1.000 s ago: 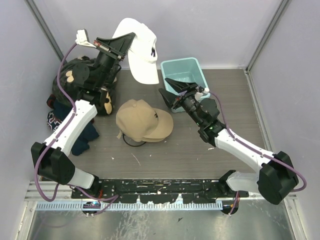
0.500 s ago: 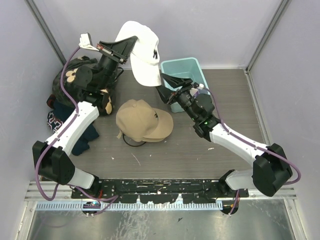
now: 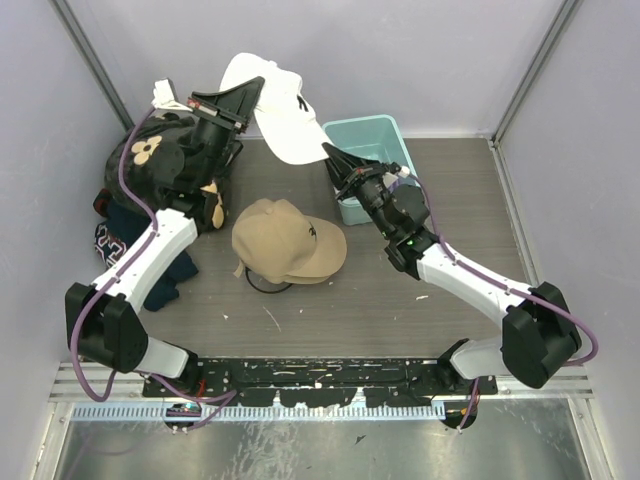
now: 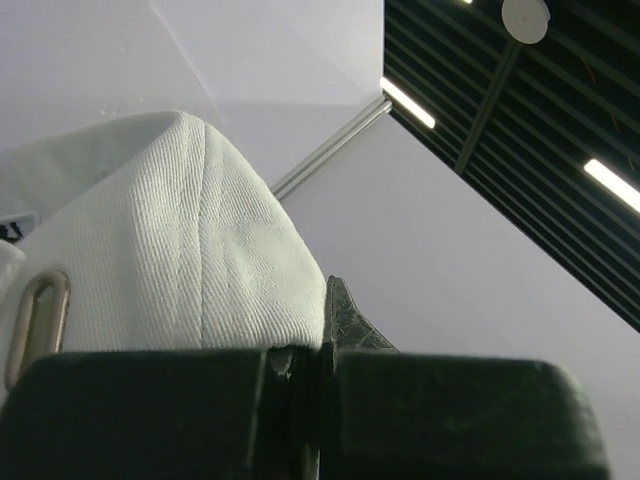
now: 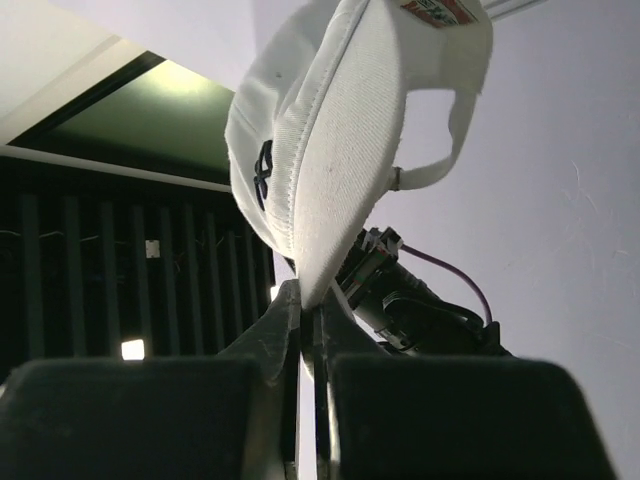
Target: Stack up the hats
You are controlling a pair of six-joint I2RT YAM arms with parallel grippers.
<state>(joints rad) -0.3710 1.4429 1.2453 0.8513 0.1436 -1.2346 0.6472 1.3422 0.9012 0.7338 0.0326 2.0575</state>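
White cap [image 3: 288, 130] aloft — left tool [image 3: 258, 88] clamped on its back, right tool [image 3: 327, 150] pinching its brim.

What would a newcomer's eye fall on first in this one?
The white cap, held up in the air at the back: the left gripper pinches its rear, the right gripper its brim. A tan cap lies nearer, in the middle of the top view.

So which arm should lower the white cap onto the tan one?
Probably right: left jaws shut on the white cap at its rear, but right jaws now pinch its brim tip to take it over.
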